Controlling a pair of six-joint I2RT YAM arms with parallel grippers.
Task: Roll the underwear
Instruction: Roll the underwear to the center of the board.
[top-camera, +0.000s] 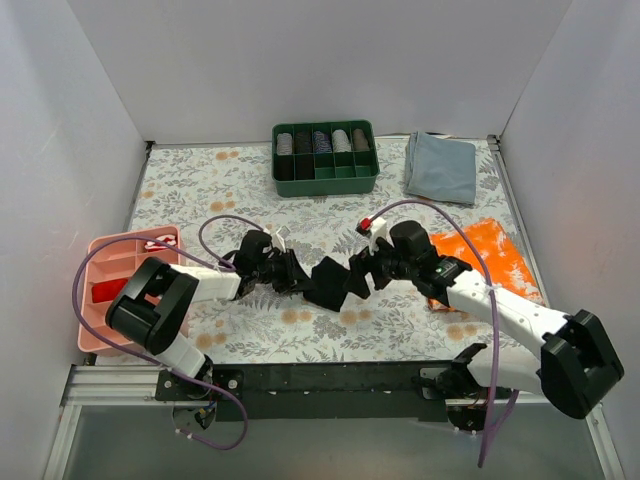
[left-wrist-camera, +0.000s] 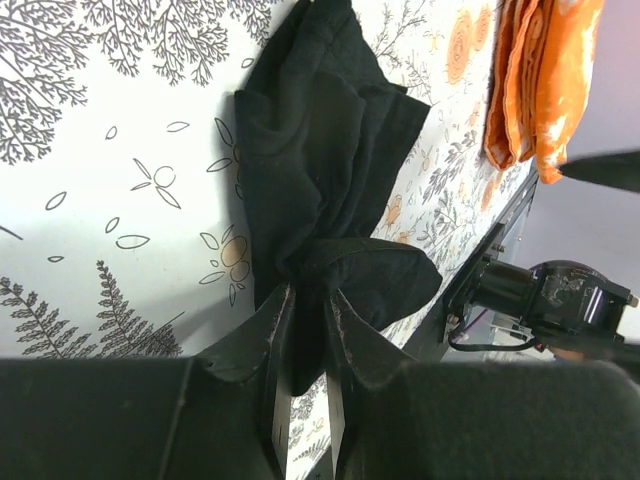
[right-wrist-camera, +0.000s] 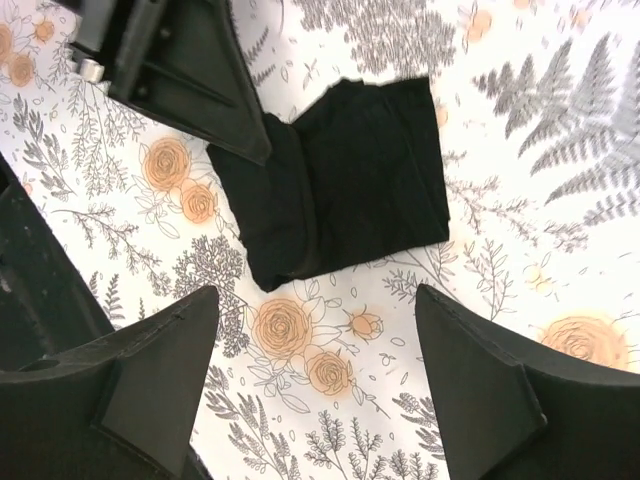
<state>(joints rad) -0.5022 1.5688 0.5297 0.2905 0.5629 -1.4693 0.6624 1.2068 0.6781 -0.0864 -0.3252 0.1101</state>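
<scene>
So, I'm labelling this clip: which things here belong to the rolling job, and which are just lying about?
In the job: underwear, left gripper pinching it, right gripper open over it.
Lying about: green tray, grey-blue cloth, orange cloth, pink tray.

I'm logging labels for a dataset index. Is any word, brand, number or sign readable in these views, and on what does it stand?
None can be read.
The underwear is plain black, with no tag or lettering showing.
The tablecloth carries only fern and flower prints.
The green tray, orange cloth and grey-blue cloth show no lettering either.
</scene>
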